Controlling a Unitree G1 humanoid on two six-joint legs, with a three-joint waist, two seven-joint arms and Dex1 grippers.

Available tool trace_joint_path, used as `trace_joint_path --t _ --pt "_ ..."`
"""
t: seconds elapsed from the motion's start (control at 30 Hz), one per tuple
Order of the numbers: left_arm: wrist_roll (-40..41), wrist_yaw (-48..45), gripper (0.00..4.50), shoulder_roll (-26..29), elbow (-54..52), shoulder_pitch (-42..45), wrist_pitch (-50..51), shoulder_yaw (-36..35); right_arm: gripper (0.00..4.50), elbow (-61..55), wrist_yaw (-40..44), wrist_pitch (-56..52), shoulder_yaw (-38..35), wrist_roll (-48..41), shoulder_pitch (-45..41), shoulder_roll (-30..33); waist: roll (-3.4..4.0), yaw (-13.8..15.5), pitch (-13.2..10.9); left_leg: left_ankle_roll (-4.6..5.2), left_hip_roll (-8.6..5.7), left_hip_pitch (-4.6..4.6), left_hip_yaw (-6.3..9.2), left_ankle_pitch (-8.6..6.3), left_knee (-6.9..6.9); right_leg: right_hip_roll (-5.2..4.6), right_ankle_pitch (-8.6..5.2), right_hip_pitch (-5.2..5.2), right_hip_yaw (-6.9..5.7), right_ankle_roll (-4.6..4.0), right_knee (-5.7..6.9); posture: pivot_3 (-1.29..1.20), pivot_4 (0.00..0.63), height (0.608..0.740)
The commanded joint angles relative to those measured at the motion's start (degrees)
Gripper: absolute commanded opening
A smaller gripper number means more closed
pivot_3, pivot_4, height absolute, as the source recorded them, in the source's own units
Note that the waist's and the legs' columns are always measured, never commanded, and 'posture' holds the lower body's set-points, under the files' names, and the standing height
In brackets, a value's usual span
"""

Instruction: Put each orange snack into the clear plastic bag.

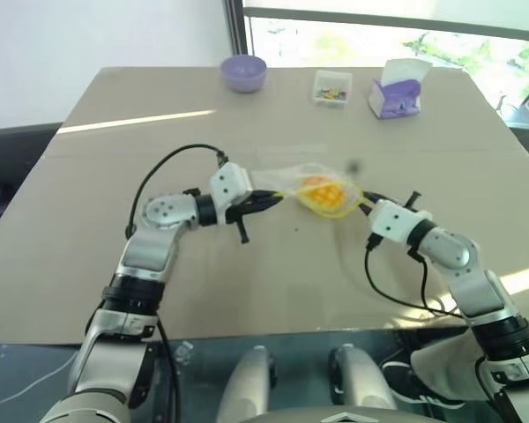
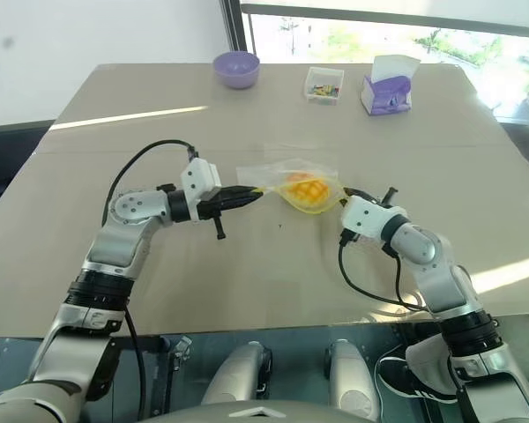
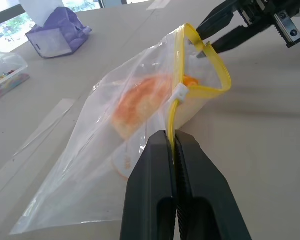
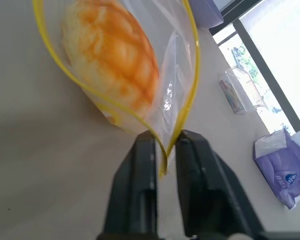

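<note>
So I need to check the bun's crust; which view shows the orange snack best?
The right wrist view: the orange snack sits close, criss-cross top clear inside the clear plastic bag. The left wrist view shows it blurred through plastic; both eye views show it small.

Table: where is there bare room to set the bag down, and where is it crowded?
Bare table lies on the near side of the clear plastic bag, and to the far left, left of the purple bowl. Crowded: the far edge with bowl, small clear box and purple tissue box, and mid-table around both grippers.
</note>
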State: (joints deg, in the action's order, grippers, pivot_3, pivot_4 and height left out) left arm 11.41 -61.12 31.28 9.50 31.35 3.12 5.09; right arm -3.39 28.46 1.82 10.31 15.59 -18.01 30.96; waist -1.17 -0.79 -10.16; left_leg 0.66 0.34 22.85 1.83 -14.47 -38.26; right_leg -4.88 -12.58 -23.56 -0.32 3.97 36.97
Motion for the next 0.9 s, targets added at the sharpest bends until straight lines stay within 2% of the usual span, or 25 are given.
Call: trace_joint_path --t 0.03,0.3,0.43,0.57,0.67,0.73,0.9 --pt "0.22 -0.20 0.00 0.96 -2.42 -0.20 -1.68 -0.63 0.05 -1.46 0.24 1.44 -1.14 -0.52 -0.76 0.64 0.00 0.00 0.00 0.00 0.00 0.00 0.00 0.00 0.00 0.00 0.00 0.00 0.00 0.00 0.00 0.00 0.150 0.737" --pt "1.76 1.47 0.00 0.10 -0.30 2.36 -0.84 -2.30 0.05 -1.06 -1.59 0.05 -4.13 0.82 -2.46 3.12 0.00 0.03 0.00 0.00 0.00 0.00 0.00 0.00 0.00 0.00 0.00 0.00 0.00 0.00 0.00 0.00 0.150 0.737" --pt "3.33 3.89 0.00 -1.64 2.41 7.78 1.10 -4.18 0.05 0.03 -3.73 -0.88 -7.12 1.02 -6.98 4.60 -0.01 0.06 -0.02 0.00 -0.01 0.02 0.00 0.00 -0.05 0.00 0.00 -0.01 0.00 0.01 0.04 0.00 0.150 0.737" --pt "2.97 9.66 0.00 -4.42 9.79 16.42 0.02 -6.32 0.05 1.66 -6.45 -0.87 -9.84 2.37 -13.35 7.01 -0.01 0.06 -0.03 0.00 -0.02 0.03 0.01 0.00 -0.04 0.00 0.00 -0.01 -0.01 0.00 0.03 0.00 0.150 0.737" --pt "4.49 9.55 0.00 -5.82 11.43 19.09 2.32 -6.42 0.05 1.06 -2.81 -2.49 -9.39 -0.32 -14.01 7.63 -0.02 0.03 -0.02 0.00 -0.03 0.04 0.00 0.00 -0.02 -0.01 0.00 0.00 -0.01 0.01 -0.05 0.00 0.150 0.737" --pt "6.04 6.87 0.00 -6.29 8.55 17.83 3.41 -5.23 0.05 -0.60 0.78 -3.14 -8.56 -2.29 -13.12 8.33 -0.01 -0.11 -0.02 0.05 -0.03 0.05 -0.02 -0.03 0.03 -0.01 0.00 0.01 0.00 0.01 -0.14 0.00 0.150 0.737" --pt "1.76 10.30 0.00 -6.51 15.10 20.72 -0.50 -4.66 0.05 1.84 -2.56 -3.06 -9.86 -0.56 -14.58 8.47 0.01 -0.10 -0.04 0.13 -0.02 0.13 -0.06 -0.08 0.05 -0.02 0.00 -0.08 0.02 0.01 -0.15 0.00 0.150 0.737"
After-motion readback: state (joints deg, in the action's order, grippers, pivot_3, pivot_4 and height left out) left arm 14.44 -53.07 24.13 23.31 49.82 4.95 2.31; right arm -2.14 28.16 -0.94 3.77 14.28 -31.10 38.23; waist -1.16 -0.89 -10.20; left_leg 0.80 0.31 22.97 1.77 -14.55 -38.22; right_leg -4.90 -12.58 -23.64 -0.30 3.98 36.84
